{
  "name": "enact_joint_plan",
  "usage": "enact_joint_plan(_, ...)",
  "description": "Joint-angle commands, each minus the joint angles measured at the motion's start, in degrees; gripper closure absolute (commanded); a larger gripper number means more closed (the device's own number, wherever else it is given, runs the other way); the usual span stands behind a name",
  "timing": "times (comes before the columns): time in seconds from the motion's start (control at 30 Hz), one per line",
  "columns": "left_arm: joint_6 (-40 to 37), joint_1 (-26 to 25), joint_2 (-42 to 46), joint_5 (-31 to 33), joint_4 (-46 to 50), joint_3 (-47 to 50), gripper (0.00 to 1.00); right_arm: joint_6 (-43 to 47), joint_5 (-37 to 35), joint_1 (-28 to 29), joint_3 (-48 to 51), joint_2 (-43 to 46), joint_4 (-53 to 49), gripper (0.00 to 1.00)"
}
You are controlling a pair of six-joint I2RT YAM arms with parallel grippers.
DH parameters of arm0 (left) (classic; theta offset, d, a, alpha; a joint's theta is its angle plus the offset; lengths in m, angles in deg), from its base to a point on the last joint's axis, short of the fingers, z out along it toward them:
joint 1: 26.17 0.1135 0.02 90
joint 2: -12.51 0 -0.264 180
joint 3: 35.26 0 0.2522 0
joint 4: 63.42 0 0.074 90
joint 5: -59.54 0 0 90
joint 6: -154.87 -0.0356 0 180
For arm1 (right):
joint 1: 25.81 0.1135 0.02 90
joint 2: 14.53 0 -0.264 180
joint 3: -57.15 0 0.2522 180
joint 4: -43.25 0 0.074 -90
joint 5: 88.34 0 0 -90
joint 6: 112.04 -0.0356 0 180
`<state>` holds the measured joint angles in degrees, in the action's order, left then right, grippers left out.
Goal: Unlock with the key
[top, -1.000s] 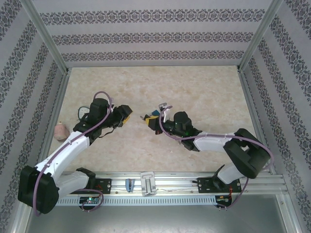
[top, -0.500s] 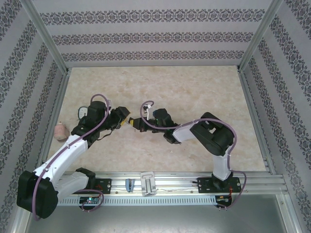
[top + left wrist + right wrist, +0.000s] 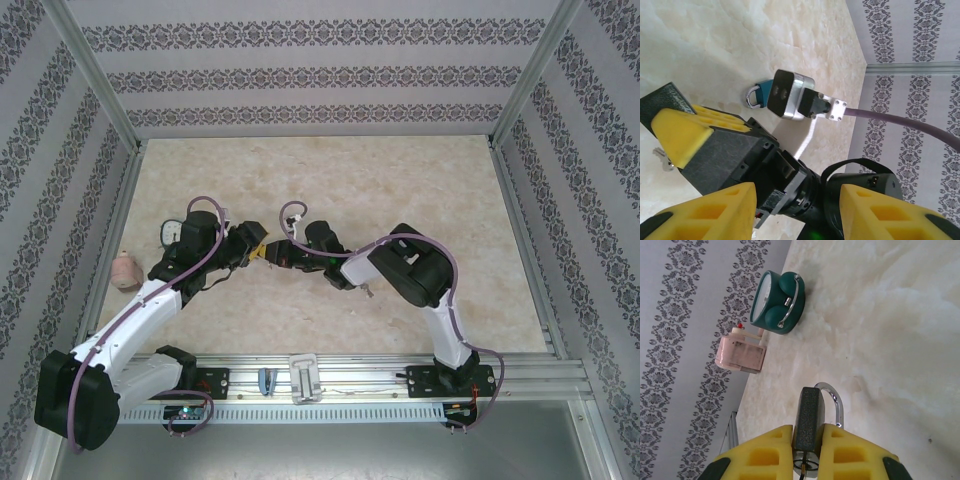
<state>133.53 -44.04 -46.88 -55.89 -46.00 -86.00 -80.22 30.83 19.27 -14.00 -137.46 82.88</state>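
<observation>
Right hand [image 3: 806, 429] was clenched on padlock [image 3: 809, 407], mid-counter [image 3: 400, 180]. Lock's long axis ran up-frame, shackle [image 3: 834, 402] away from hand, keyhole end toward wrist. Left hand [image 3: 796, 189] was released, nothing in it, just beside the right. Key likely has to enter from the wrist side.

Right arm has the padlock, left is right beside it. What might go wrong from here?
1. The left gripper and right gripper sit almost tip to tip, so a small move may knock them together.
2. The padlock is pinched at one end only, shackle sticking out; a push might twist it.
3. The left jaws stand open, gripping nothing, so nothing is ready to enter the lock.
</observation>
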Motion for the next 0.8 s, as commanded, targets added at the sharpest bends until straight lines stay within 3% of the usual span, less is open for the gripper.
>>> enact_joint_plan(0.0, 0.85, 0.83, 0.11, -0.78, -2.57, 0.93, 0.53, -2.68, 1.68, -0.89, -2.07, -1.46, 0.65, 1.00)
enact_joint_plan(0.5, 1.79, 0.90, -1.38, -1.50, -3.84, 1.12, 0.54, -5.09, 1.68, -2.25, -3.17, -3.54, -2.91, 0.95)
enact_joint_plan(0.77, 1.98, 0.84, -1.92, -1.73, -4.08, 1.11, 0.54, -3.10, 0.11, -2.72, -3.78, -1.99, -11.92, 0.79)
